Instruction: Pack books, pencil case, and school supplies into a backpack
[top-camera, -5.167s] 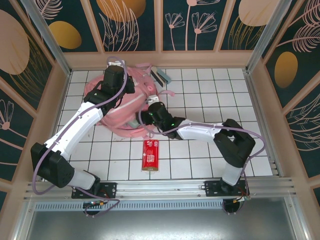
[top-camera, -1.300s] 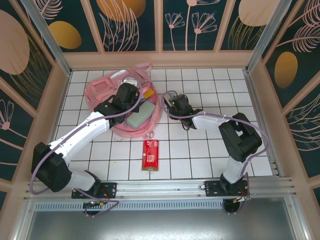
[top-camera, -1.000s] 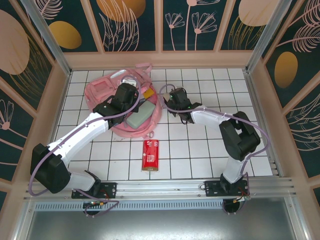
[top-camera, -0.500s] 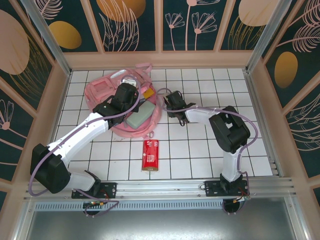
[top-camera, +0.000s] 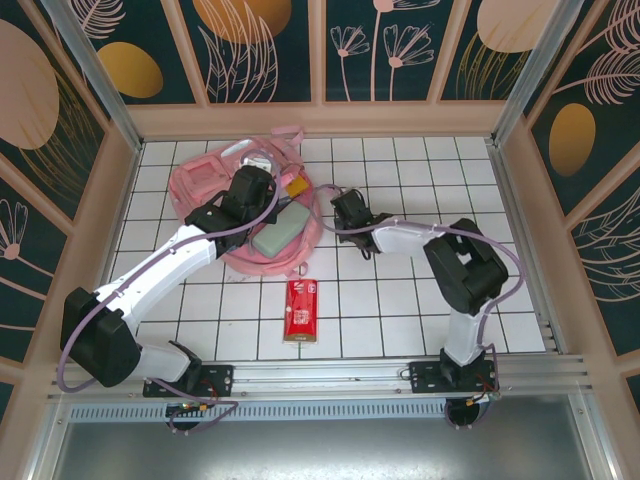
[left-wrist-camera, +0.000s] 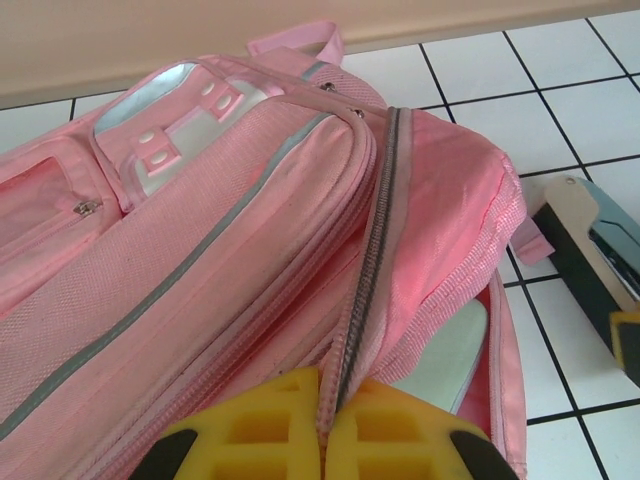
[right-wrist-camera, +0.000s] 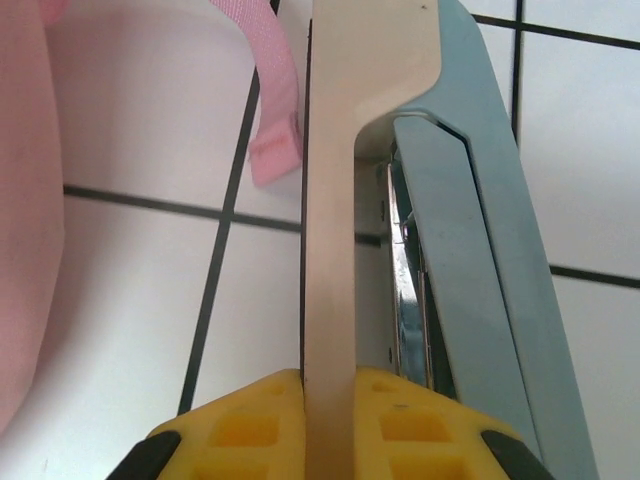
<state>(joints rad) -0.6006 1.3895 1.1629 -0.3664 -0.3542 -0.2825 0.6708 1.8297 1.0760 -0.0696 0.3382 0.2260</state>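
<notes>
1. At the far side of the white-tiled table, the right pincer is closed on the grey-and-teal stapler. Its yellow pads press either face of the pale base strip. The stapler lies on the tiles just beside the large light pink fabric backpack.
2. The hold takes only that thin strip at one end. The long body may therefore swing down or twist out of the pads once it is lifted. The teal upper arm appears to sit outside the pinch and could hinge open.
3. A pink webbing strap lies just beside the stapler's far end. It could catch the tool as it is carried towards the bag.
4. The left pincer, clamped narrow on the backpack's zip edge, holds the mouth up. If the fabric slips from those pads, the flap is likely to drop and block the way in.
5. The pale mint-green soft pencil case already lies in the opening. A stapler released on top of it may slide back out onto the tiles.
6. The flat red packet with white markings waits on the table on the near side of the backpack, not yet packed.
</notes>
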